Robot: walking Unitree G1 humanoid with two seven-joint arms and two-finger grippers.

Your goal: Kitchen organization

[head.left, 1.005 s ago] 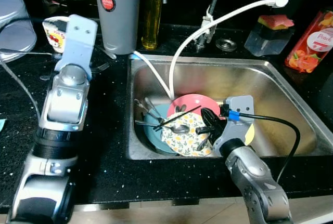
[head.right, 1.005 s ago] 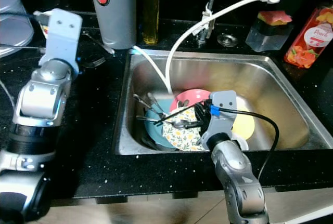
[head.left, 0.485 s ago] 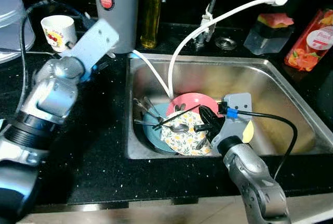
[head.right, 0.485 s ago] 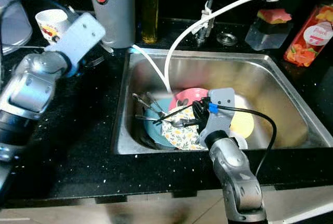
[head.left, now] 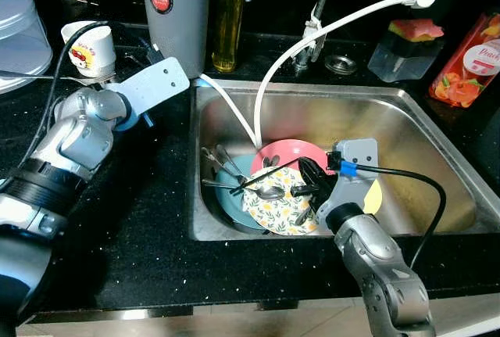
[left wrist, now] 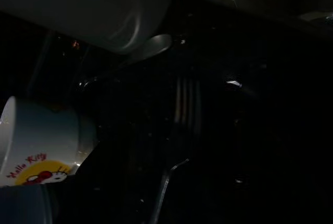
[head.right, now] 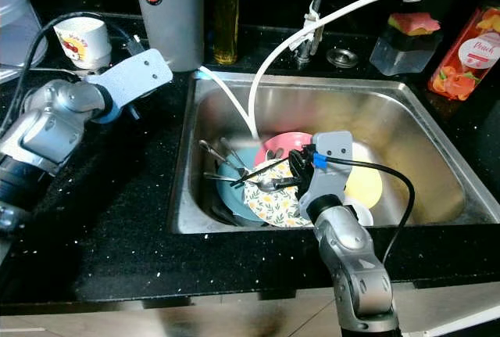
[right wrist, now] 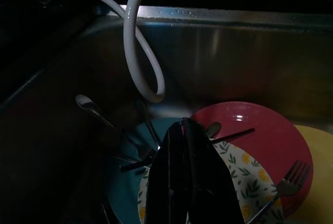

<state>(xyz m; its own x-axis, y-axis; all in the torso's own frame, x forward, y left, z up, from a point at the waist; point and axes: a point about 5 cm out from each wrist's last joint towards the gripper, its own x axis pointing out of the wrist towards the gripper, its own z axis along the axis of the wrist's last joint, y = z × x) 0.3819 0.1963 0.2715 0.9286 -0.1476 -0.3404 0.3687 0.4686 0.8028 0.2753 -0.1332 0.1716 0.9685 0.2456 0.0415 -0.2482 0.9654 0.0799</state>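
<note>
While the right gripper (right wrist: pixel 187 182) is held over the sink (head.left: pixel 406 130) at about the height of its rim, its two black fingers (right wrist: pixel 171 177) are pressed together and they hold nothing. They point forward, nearly level, over the flowered plate (head.left: pixel 283 204), which lies on top of a teal plate (head.left: pixel 233 200). A pink plate (head.left: pixel 293 153) lies just behind the flowered one, and a yellow plate (head.right: pixel 366 184) is beside it, partly hidden by the right arm. Spoons (head.left: pixel 223 166) and a black chopstick (head.left: pixel 262 177) lie across the plates, and a fork (right wrist: pixel 281 185) rests on the pink plate near its edge with the yellow one. A white hose (head.left: pixel 328 28) comes from the tap (head.left: pixel 315 24) and bends down into the sink behind the plates.

The left arm is over the black counter (head.left: pixel 148 220) to the left of the sink, with its wrist turned toward the sink edge. I cannot tell if the left gripper is open or closed. In the left wrist view, which is very dark, a fork (left wrist: pixel 179 130) lies on the counter, and a white cup (left wrist: pixel 36 141) with a red cartoon print is near it. This cup (head.left: pixel 87 46) stands at the back of the counter, beside a grey canister (head.left: pixel 176 16). An oil bottle (head.left: pixel 228 20) stands just beside the canister. Behind the sink on the right are a sponge box (head.left: pixel 406 48) and an orange bottle (head.left: pixel 469 63).
</note>
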